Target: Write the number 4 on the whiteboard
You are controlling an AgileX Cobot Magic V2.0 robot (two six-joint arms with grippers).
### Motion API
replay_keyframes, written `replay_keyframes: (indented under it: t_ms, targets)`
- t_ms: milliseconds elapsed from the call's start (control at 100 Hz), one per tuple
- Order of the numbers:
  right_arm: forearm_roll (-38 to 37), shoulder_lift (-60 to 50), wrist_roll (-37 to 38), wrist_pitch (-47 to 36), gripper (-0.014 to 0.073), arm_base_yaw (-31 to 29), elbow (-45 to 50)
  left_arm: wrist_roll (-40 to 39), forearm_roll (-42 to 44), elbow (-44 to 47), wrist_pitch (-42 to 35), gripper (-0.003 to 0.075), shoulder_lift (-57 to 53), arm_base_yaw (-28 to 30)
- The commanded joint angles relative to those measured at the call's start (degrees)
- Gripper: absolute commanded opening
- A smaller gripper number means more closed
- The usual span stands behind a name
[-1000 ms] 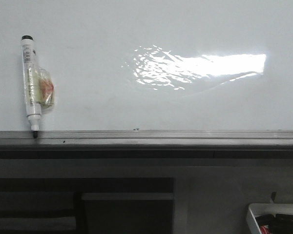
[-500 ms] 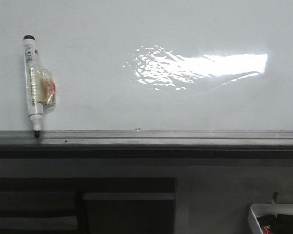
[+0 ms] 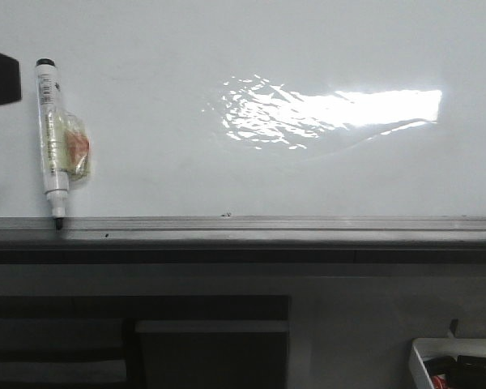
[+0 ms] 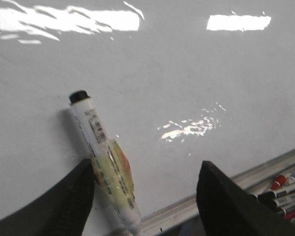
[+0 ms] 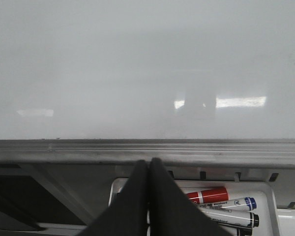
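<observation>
The whiteboard [image 3: 227, 49] is glossy white with a rippled glare patch [image 3: 332, 109] and a grey ledge [image 3: 267, 228] below. No number 4 shows on it. A white marker [image 3: 52, 130] with a black top end and a yellowish tape wad leans upright on the board, its tip on the ledge. My left gripper [image 4: 146, 167] is open around the marker [image 4: 105, 162], which lies close beside one finger [image 4: 69, 201]. A dark part of that gripper shows at the left edge of the front view [image 3: 0, 77]. My right gripper [image 5: 148, 163] is shut and empty, below the ledge [image 5: 147, 150].
A white tray [image 5: 265, 189] with several markers, one red-capped [image 5: 209, 194], hangs below the ledge at the right; it also shows in the front view [image 3: 421, 356]. Dark cabinet panels [image 3: 211, 340] lie below the board.
A dark part of my left gripper has come into the front view at the left edge, beside the marker's top. The marker and board stand as before.
</observation>
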Motion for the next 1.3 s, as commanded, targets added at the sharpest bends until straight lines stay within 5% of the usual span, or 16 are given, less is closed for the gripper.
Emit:
replay_keyframes:
  t_ms: [0,450,890,1010,1140,1290]
  targets:
    - [-0.26,0.74,-0.37,-4.37,-0.0061,0.09,-1.95,-0.63,-2.21,-1.7,-3.87,0.0424,2.33,-1.57]
    - [-0.26,0.74,-0.37,-6.24,-0.0061,0.09,-1.95,-1.69,-4.91,-1.7,-11.96,0.0423,17.72,-1.83]
    - [8.64,0.74,-0.37,-6.42,-0.0061,1.16,-1.95,-1.81,-11.21,-1.7,-18.17,0.0409,24.88,-1.83]
    - [8.64,0.74,-0.37,-7.05,-0.0061,1.16,-1.84,-1.81,-12.45,-1.7,-17.78,0.0267,25.12,-1.83]
    - [8.75,0.86,-0.37,-3.91,-0.0061,2.3,-1.95,-1.81,-12.45,-1.7,-17.78,-0.0016,25.12,-1.83]
    - [8.85,1.27,-1.33,-1.02,-0.0061,8.56,-3.93,-1.81,-11.58,-1.7,-18.58,-0.002,25.12,-1.83]
